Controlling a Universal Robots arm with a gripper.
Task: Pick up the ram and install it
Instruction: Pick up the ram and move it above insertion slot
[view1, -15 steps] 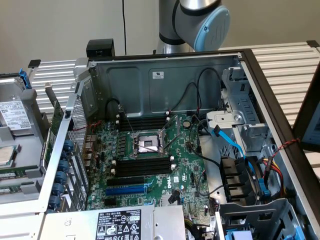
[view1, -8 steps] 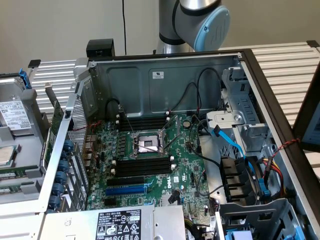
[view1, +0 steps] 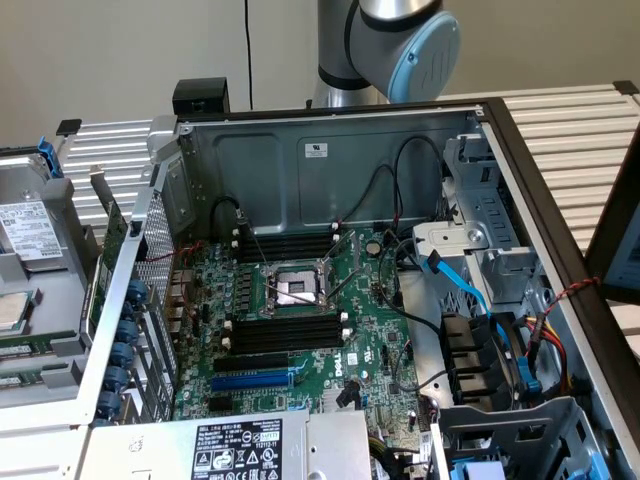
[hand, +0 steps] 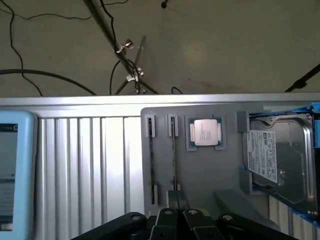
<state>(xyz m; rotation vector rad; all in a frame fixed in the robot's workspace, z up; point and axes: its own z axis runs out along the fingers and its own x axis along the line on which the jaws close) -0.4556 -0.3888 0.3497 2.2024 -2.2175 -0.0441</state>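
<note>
In the wrist view, two thin sticks stand on edge in the slots of a grey tray (hand: 210, 175). The one I take for the ram (hand: 173, 150) has a greenish edge and runs toward my gripper (hand: 180, 221). The other stick (hand: 151, 160) lies parallel beside it. My gripper hangs well above the tray with its black fingers (hand: 167, 222) pressed together, and I see nothing between them. In the exterior view the tray (view1: 45, 330) sits at the exterior view's left, outside the open computer case. The motherboard (view1: 370, 350) lies in the case with its long black memory slots (view1: 285, 335).
The tray also carries a processor chip (hand: 205, 132) and a hard drive (hand: 275, 155). A green board (view1: 112, 250) stands on edge by the case's wall (view1: 130, 300). Cables and blue drive bays (view1: 490, 350) crowd the case's other side. A light-blue device (hand: 12, 170) lies on the ribbed table.
</note>
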